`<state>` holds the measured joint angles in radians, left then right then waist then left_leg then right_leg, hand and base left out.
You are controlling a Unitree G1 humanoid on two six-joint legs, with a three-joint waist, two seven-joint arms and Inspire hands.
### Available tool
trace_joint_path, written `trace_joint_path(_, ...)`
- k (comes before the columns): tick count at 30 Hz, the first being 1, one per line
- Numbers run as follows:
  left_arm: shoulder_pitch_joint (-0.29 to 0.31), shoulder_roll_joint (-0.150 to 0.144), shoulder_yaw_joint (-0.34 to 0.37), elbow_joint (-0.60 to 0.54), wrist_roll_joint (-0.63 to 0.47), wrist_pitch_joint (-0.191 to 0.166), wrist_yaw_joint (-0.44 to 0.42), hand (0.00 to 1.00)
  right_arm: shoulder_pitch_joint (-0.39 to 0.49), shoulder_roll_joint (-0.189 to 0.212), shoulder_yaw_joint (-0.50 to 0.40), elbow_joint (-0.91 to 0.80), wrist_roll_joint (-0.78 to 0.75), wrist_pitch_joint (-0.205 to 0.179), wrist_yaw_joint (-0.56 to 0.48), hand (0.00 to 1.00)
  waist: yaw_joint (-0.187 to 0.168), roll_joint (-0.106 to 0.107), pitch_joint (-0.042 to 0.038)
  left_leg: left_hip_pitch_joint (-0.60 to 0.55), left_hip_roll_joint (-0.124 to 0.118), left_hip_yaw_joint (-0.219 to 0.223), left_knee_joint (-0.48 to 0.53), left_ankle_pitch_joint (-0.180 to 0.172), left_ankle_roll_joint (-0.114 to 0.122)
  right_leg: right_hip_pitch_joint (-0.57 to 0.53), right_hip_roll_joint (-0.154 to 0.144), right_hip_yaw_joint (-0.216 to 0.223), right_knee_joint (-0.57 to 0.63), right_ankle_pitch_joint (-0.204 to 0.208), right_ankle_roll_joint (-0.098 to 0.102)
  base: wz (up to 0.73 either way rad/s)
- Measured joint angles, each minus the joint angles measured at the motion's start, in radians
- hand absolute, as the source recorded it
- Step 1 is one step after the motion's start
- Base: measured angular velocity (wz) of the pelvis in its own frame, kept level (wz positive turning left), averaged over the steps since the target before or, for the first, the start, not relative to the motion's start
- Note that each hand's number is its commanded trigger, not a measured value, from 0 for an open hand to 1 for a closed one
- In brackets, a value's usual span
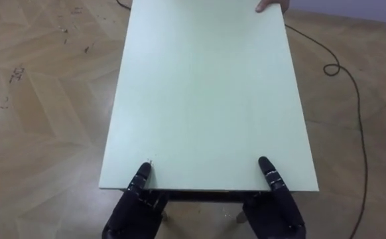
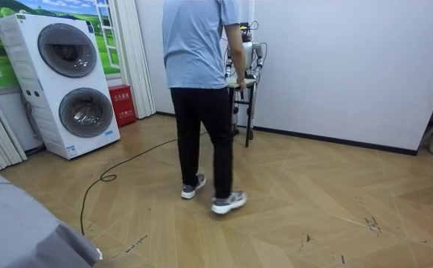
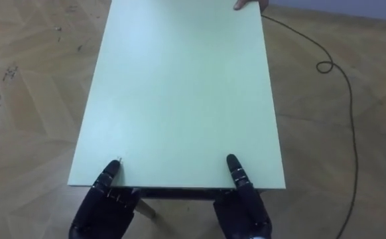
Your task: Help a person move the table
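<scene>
The pale green bench (image 1: 206,99) hangs between the two carriers over the wood floor (image 1: 40,99). The robot has the near edge and a person's hand (image 1: 271,5) the far right corner. The left hand (image 1: 134,209) and right hand (image 1: 276,206) each clamp that near edge, thumb on top and fingers tucked beneath. To carry well, I judge, the robot should hold both grasps level and evenly spaced, match the person's pace, and step clear of the cable (image 1: 359,113) on the right.
</scene>
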<state>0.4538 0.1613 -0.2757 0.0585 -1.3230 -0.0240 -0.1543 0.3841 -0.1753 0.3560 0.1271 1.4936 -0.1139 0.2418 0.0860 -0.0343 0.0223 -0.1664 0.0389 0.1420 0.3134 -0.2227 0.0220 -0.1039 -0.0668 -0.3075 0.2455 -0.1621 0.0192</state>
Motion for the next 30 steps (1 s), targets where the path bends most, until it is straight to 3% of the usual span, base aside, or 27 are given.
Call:
trace_joint_path(4, 0.000, 0.002, 0.002, 0.000, -0.003, -0.006, 0.000, 1.00, -0.001, 0.000, 0.008, 0.000, 0.002, -0.005, 0.003, 1.00, -0.001, 0.004, 0.0007, -0.031, -0.006, -0.056, 0.014, 0.010, -0.005, 0.009, 0.002, -0.042, -0.008, 0.000, 0.000, 0.52)
trace_joint_path(5, 0.000, 0.001, -0.001, 0.001, -0.003, -0.006, 0.000, 1.00, -0.001, -0.001, 0.006, 0.000, 0.002, -0.005, 0.003, 1.00, -0.005, 0.011, 0.0038, -0.037, -0.011, -0.083, 0.020, 0.012, -0.005, 0.020, 0.002, -0.056, -0.010, -0.002, -0.002, 0.63)
trace_joint_path(8, 0.004, -0.007, -0.003, 0.001, -0.003, -0.006, -0.003, 1.00, -0.011, -0.015, 0.003, 0.000, -0.005, -0.004, 0.003, 1.00, 0.003, 0.029, 0.0087, -0.065, -0.015, -0.104, 0.034, 0.015, -0.003, 0.027, 0.001, -0.081, -0.010, -0.005, -0.003, 0.48)
trace_joint_path(13, 0.000, -0.018, -0.003, -0.007, -0.004, -0.012, -0.005, 1.00, -0.037, -0.018, -0.009, 0.000, -0.015, -0.002, 0.003, 1.00, 0.004, 0.037, 0.0070, -0.085, -0.044, -0.141, 0.008, 0.065, -0.005, 0.034, -0.016, -0.116, -0.012, -0.029, -0.012, 0.62)
trace_joint_path(14, -0.003, -0.022, -0.005, -0.007, -0.004, -0.012, -0.005, 1.00, -0.040, -0.018, -0.015, 0.000, -0.021, -0.001, 0.003, 1.00, -0.007, 0.039, 0.0055, -0.086, -0.049, -0.132, -0.012, 0.090, -0.003, 0.040, -0.025, -0.147, -0.018, -0.031, -0.012, 1.01)
trace_joint_path(15, -0.003, -0.028, -0.007, -0.007, -0.003, -0.012, -0.006, 1.00, -0.040, -0.017, -0.023, 0.000, -0.029, -0.001, 0.003, 1.00, -0.030, 0.044, 0.0032, -0.085, -0.044, -0.057, -0.035, 0.118, 0.008, 0.054, -0.034, -0.192, -0.029, -0.035, -0.011, 1.08)
trace_joint_path(16, -0.002, -0.030, -0.009, -0.007, -0.002, -0.012, -0.006, 1.00, -0.039, -0.017, -0.027, 0.000, -0.030, -0.001, 0.003, 1.00, -0.037, 0.047, 0.0015, -0.085, -0.036, -0.007, -0.042, 0.124, 0.015, 0.056, -0.044, -0.212, -0.028, -0.038, -0.011, 0.97)
trace_joint_path(17, -0.002, -0.031, -0.009, -0.007, -0.002, -0.012, -0.006, 1.00, -0.038, -0.015, -0.029, 0.000, -0.030, 0.001, 0.003, 1.00, -0.040, 0.047, 0.0011, -0.083, -0.019, 0.066, -0.042, 0.130, 0.020, 0.055, -0.056, -0.245, -0.019, -0.051, -0.012, 0.55)
trace_joint_path(18, 0.001, -0.031, -0.009, -0.007, -0.002, -0.013, -0.007, 1.00, -0.036, -0.014, -0.029, -0.001, -0.031, 0.003, 0.003, 1.00, -0.026, 0.047, 0.0005, -0.083, -0.010, 0.105, -0.036, 0.130, 0.021, 0.057, -0.062, -0.268, -0.014, -0.058, -0.013, 0.33)
trace_joint_path(23, 0.013, -0.028, -0.007, -0.007, -0.002, -0.021, -0.012, 1.00, -0.027, -0.011, -0.027, -0.003, -0.032, 0.017, 0.000, 1.00, 0.005, 0.053, 0.0013, -0.085, -0.019, 0.098, -0.028, 0.125, 0.028, 0.062, -0.069, -0.273, 0.023, -0.078, 0.001, 0.20)
trace_joint_path(30, 0.019, -0.037, -0.002, -0.006, -0.013, -0.019, -0.009, 1.00, -0.050, -0.012, -0.027, -0.003, -0.052, 0.020, -0.023, 1.00, 0.050, 0.056, 0.0026, -0.085, -0.034, 0.089, -0.024, 0.123, 0.041, 0.077, -0.083, -0.276, 0.054, -0.081, 0.006, 0.15)
